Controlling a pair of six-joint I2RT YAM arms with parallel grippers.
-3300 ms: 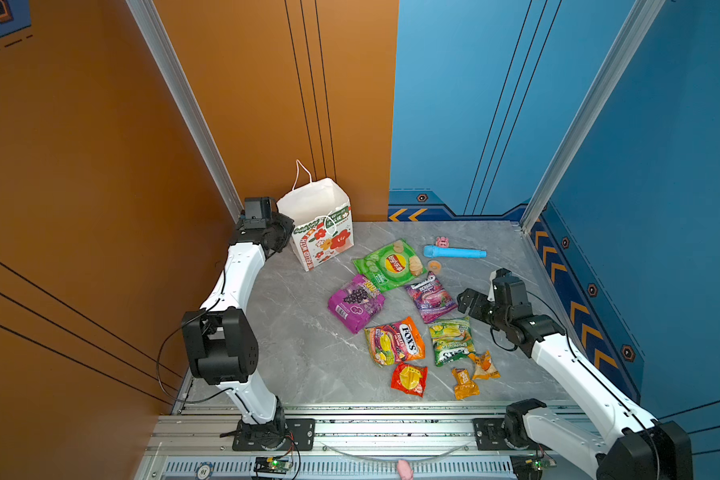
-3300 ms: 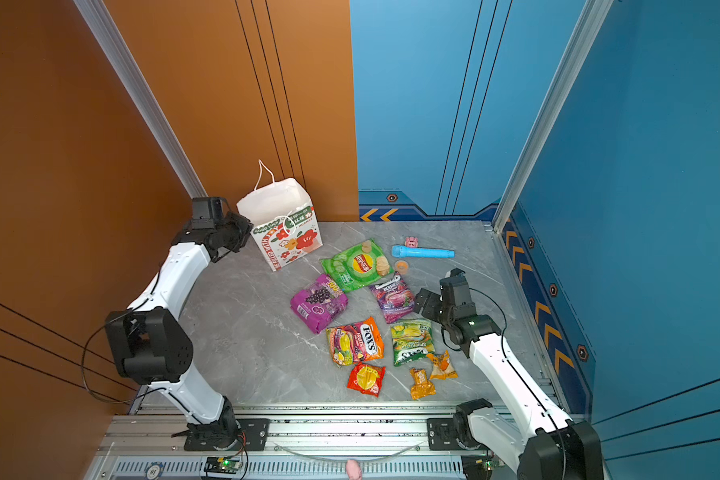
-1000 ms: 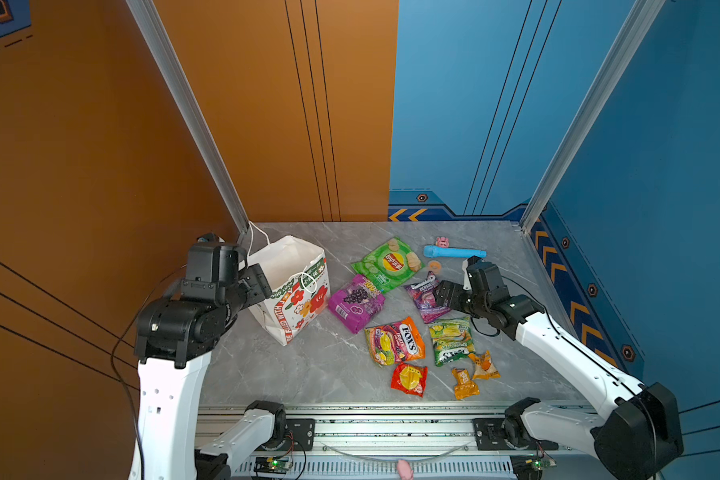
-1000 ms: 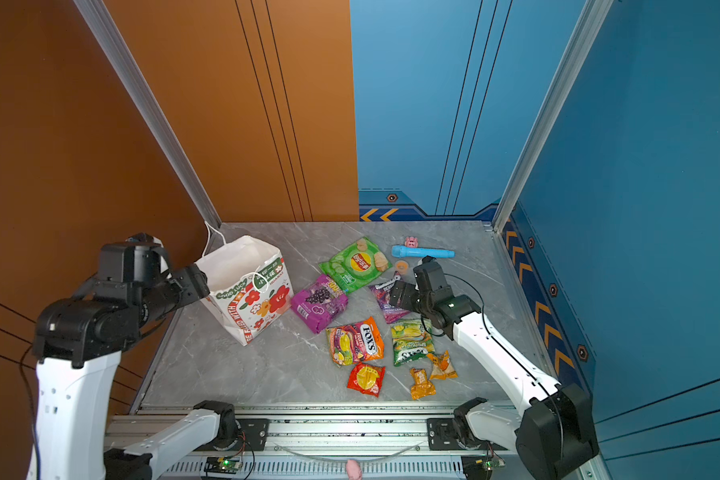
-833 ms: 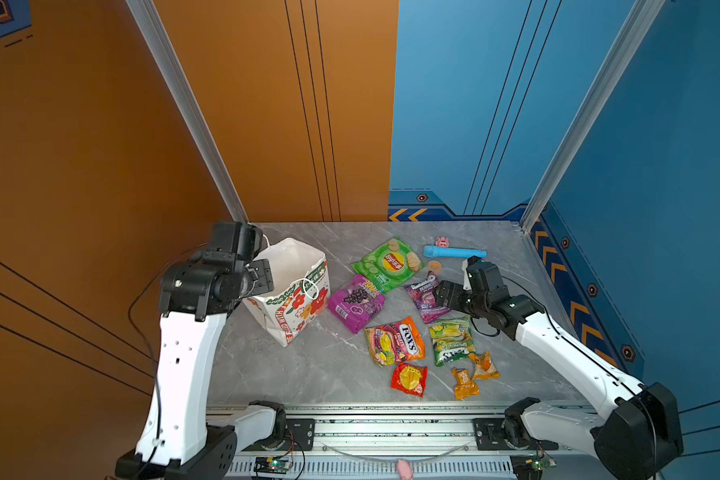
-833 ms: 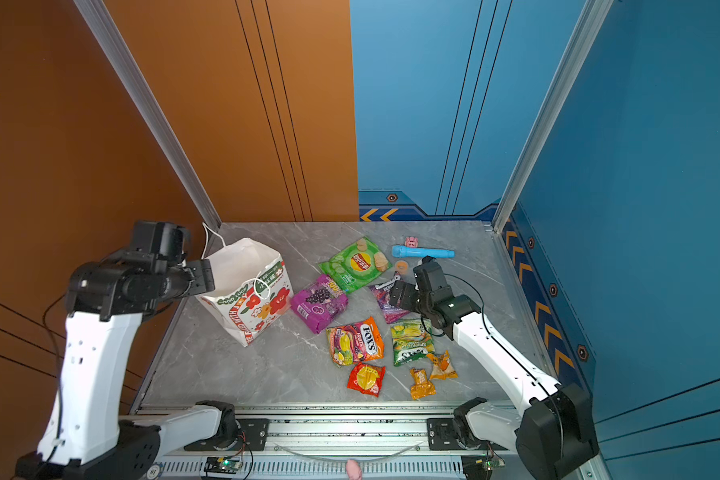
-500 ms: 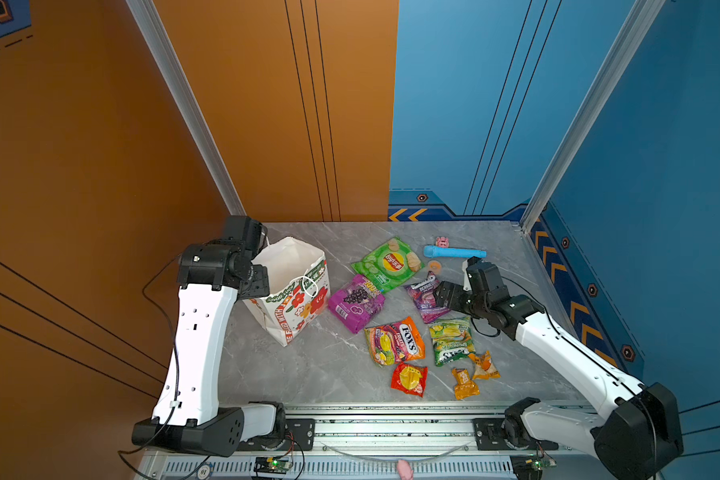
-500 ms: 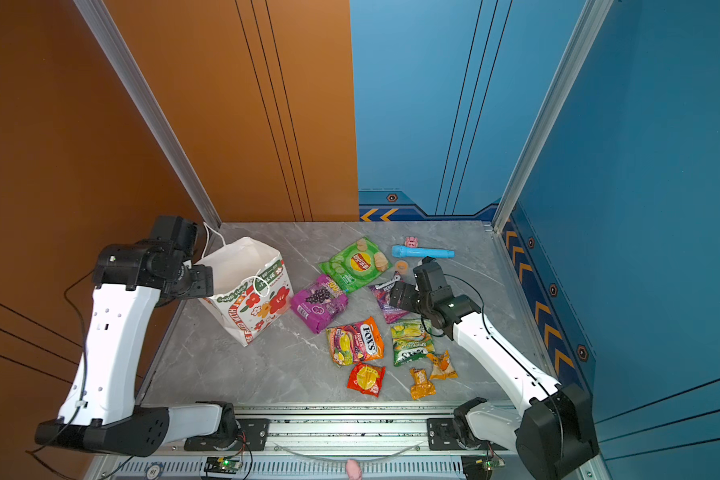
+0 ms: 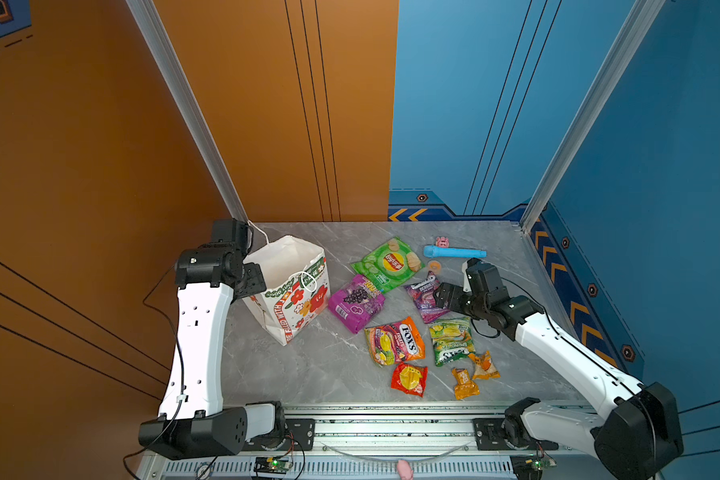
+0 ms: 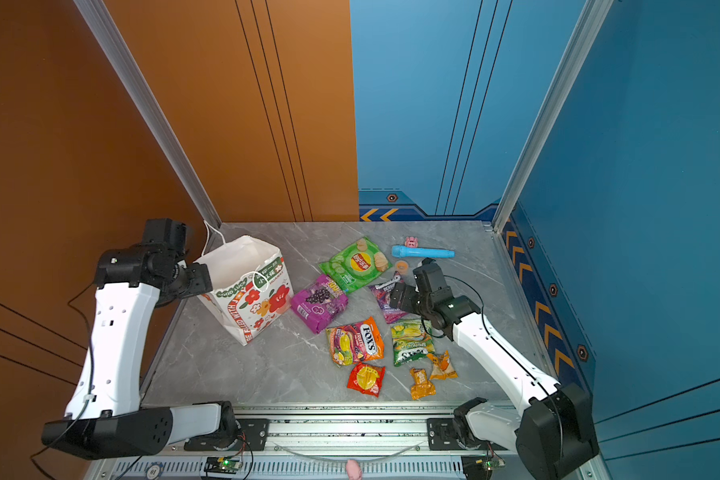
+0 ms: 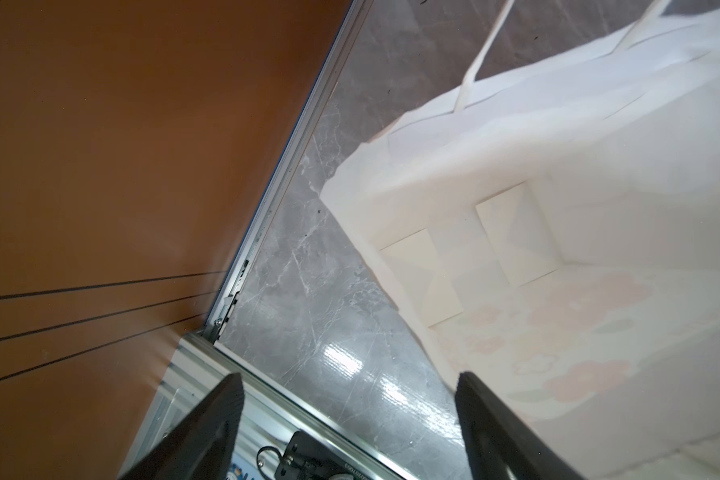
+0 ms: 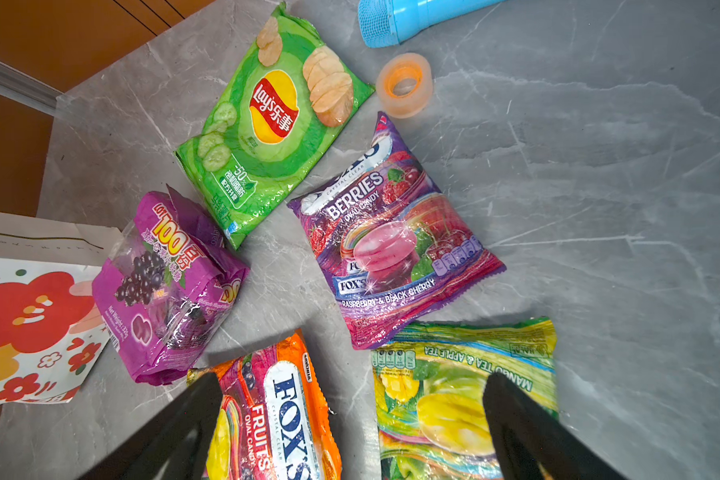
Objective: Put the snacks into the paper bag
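Paper bag (image 9: 296, 299): white, flower-printed, stood open-mouthed by the left edge of the bench (image 9: 308, 365), toward the back.
Left gripper (image 11: 348, 378): sat beside the bag's left wall, jaws spread, nothing grasped. One finger (image 11: 491, 424) was at the paper's edge, contact not discernible.
Snacks (image 9: 395, 345): packets lay loose across the bench's middle and front, all outside the bag.
Right gripper (image 12: 352, 382): jaws spread wide and empty, poised over the berry candy bag (image 12: 391, 245), well apart from the paper bag.

In the left wrist view the paper bag (image 11: 558, 166) is blurred and cropped (prints (image 11: 582, 376) perhaps showing through).
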